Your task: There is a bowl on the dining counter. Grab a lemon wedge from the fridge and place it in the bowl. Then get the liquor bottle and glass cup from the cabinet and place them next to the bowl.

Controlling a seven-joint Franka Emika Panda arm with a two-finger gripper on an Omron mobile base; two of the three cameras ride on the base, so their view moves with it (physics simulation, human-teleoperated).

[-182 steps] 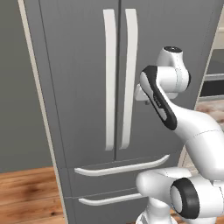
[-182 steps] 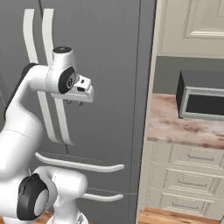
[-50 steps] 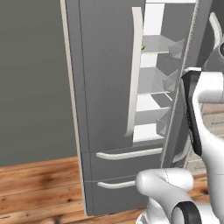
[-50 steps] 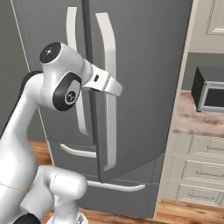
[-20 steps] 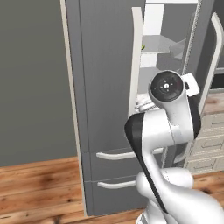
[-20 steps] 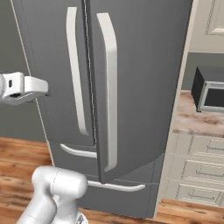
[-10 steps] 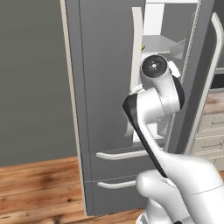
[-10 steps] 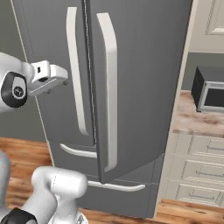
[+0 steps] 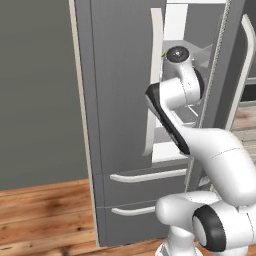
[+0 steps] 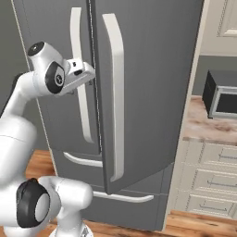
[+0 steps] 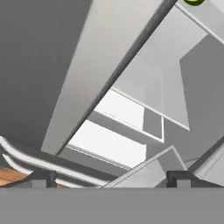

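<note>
Hand [image 10: 88,70] hangs spread and empty at the fridge [image 9: 120,75] door gap; the lemon wedge [image 11: 194,1] lies ahead, higher on the shelves.

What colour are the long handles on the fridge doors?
White, on dark-grey doors. The handles show best in the right base view.

Lemon wedge [image 11: 194,1] cut by edge

dark-grey fridge [image 9: 117,85], white handles [image 10: 115,92], white shelves [image 11: 116,142]
</note>
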